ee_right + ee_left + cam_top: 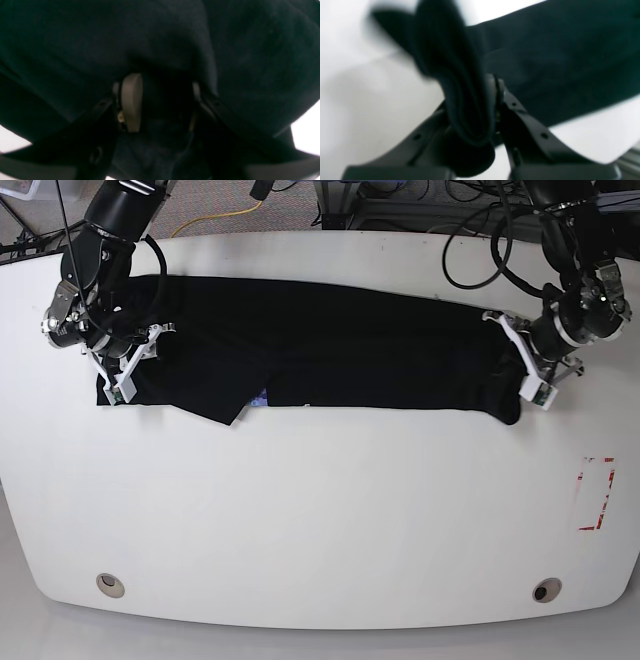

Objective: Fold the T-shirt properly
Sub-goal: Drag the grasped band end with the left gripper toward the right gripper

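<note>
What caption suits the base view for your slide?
The left arm grips one end of the black T-shirt lying folded lengthwise on the white table.

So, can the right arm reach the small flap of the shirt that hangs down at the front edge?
Probably yes. The right gripper is part open above the T-shirt at its end, beside the flap; it has nothing to let go of first. The table around is free.

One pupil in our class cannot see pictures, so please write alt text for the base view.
A black T-shirt, folded into a long band, lies across a white table. The left claw pinches one end of it, and the right claw sits at the other end.
</note>
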You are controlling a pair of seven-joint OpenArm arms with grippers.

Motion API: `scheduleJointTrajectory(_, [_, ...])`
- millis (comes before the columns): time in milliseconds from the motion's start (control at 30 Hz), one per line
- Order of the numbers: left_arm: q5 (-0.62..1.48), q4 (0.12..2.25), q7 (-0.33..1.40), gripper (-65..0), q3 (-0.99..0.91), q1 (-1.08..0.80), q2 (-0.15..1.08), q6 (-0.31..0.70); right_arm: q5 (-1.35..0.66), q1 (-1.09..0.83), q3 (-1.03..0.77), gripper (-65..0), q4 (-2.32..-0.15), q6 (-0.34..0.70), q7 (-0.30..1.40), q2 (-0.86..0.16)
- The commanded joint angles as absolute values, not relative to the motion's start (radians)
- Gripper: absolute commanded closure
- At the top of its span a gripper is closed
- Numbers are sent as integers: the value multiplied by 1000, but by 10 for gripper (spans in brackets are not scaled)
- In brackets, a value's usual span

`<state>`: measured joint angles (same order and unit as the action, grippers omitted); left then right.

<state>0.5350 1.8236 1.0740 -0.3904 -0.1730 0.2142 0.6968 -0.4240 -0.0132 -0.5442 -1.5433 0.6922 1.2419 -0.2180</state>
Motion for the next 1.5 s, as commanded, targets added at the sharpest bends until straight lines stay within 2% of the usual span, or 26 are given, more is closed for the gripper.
scheduleJointTrajectory(0, [556,1893,1056,-10,-341,-168,189,698,-443,2,-549,-239,-1560,698,1231,-232])
scheduleJointTrajectory(233, [556,1920,1056,-11,-179,-140,104,698,-443,2,-549,-239,-1560,698,1231,-232])
scheduleJointTrajectory(633, [550,1863,1056,-11,-117,-114,-38,638,-443,2,-549,-239,-1560,698,1231,-231])
scheduleJointTrajectory(833, [424,1859,1053,-11,-2,-99,-50,638,-443,2,-549,-239,-1560,698,1231,-231])
scheduleJointTrajectory(1000, [367,1859,1053,-13,13,-76,-93,638,-443,2,-549,-239,-1560,698,1231,-231])
scheduleJointTrajectory(1067, [357,1857,1053,-57,28,-74,-97,638,-443,2,-549,-239,-1560,698,1231,-231])
scheduleJointTrajectory(1233, [357,1857,1055,-261,125,-51,-99,579,-443,2,-549,-239,-1560,698,1231,-217])
scheduleJointTrajectory(1333, [358,1859,1055,-306,197,-48,-105,535,-443,2,-549,-239,-1561,698,1231,-214])
scheduleJointTrajectory(1467, [357,1891,1055,-313,211,-30,-116,515,-443,2,-549,-239,-1563,698,1233,-213])
